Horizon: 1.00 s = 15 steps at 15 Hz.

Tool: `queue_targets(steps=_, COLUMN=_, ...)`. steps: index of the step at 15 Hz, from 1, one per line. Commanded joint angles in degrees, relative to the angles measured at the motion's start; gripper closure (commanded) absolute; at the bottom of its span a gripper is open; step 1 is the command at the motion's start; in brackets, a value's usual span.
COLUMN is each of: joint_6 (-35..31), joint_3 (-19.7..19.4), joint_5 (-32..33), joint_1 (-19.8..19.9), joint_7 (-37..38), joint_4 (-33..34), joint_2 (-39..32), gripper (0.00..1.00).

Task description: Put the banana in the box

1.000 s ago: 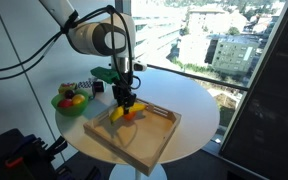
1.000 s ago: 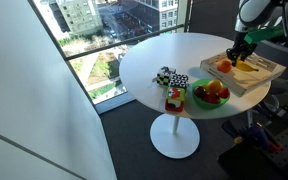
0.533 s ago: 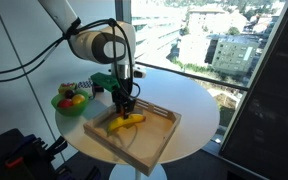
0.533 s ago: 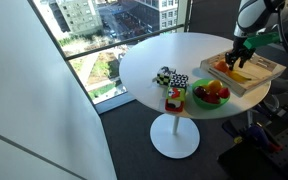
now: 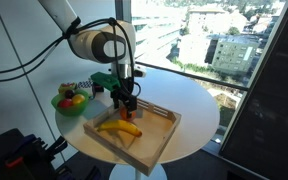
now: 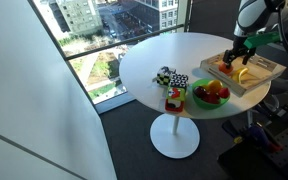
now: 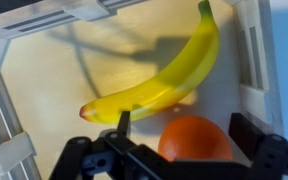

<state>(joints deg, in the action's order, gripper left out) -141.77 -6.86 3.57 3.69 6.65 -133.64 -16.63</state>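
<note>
Spotted banana (image 7: 159,80) flat on the floor of the box (image 7: 44,20), slanting across the middle of the wrist view beside an orange (image 7: 196,142), apparently home. Caught gripper (image 7: 184,122) spread and empty along the bottom edge, presumably to clear the fruit.

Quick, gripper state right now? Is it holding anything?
Gripper: open, holding nothing. The banana lies free in the box beneath it, next to an orange.
</note>
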Motion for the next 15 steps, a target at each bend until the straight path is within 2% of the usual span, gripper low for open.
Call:
queue_targets(steps=1, joint_6=0.71, joint_3=0.34, joint_5=-0.60, joint_1=0.35, joint_7=-1.05, joint_4=-0.33, joint_2=2.40, gripper=0.00)
queue_targets(steps=10, joint_6=2.92, joint_3=1.73, joint_5=-0.53, joint_1=-0.39, joint_7=-1.11, joint_4=0.16, joint_2=6.38, gripper=0.00)
queue_targets(steps=15, joint_6=7.38, joint_3=3.24, joint_5=-0.48, joint_1=-1.46, joint_7=-1.28, joint_4=0.19, joint_2=9.45, gripper=0.00)
